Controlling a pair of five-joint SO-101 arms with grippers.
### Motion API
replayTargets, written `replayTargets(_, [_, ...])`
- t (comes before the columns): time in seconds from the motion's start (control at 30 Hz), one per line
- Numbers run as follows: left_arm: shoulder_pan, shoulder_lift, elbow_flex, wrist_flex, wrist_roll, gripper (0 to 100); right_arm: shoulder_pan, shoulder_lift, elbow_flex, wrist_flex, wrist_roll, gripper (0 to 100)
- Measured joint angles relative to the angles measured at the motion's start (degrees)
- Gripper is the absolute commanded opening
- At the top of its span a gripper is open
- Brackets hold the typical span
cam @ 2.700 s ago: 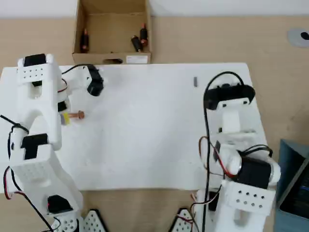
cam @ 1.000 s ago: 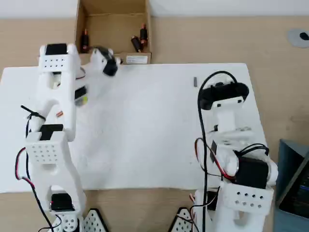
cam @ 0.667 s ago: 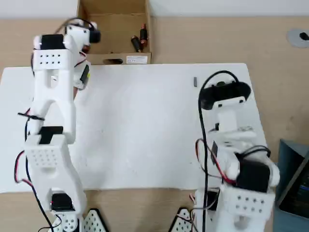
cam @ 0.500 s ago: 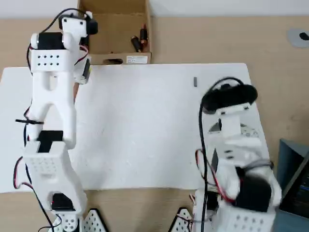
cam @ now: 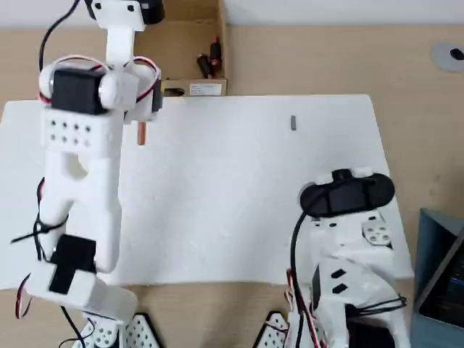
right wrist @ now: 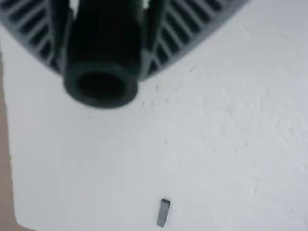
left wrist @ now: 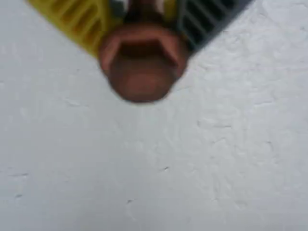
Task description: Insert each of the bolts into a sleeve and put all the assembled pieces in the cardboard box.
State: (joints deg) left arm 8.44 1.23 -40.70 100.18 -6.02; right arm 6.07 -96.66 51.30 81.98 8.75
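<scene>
Two parts are held, one per arm, presumably ready for mating. The left gripper pinches the copper bolt (round head with a hex socket) above the white, grainy table, near the cardboard box. The right gripper clamps the black sleeve, a matte tube, with its open bore exposed to accept the bolt. Assembled pieces lie in the box.
</scene>
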Motion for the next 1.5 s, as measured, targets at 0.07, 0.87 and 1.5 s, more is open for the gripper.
replayTargets(0.07, [0.7, -1.9, -0.2, 0.0, 2.0, 0, 0.0, -1.6, 3.1, -1.9, -1.6, 0.9])
replayTargets(0.87, [1.0, -50.3, 38.3, -1.7, 4.6, 0, -17.3, -6.9, 32.2, -25.3, -3.9, 0.9])
replayTargets(1.5, [1.0, -104.1, 96.0, -31.6, 15.1, 0, -39.0, -6.9, 35.3, -32.4, -10.8, 0.9])
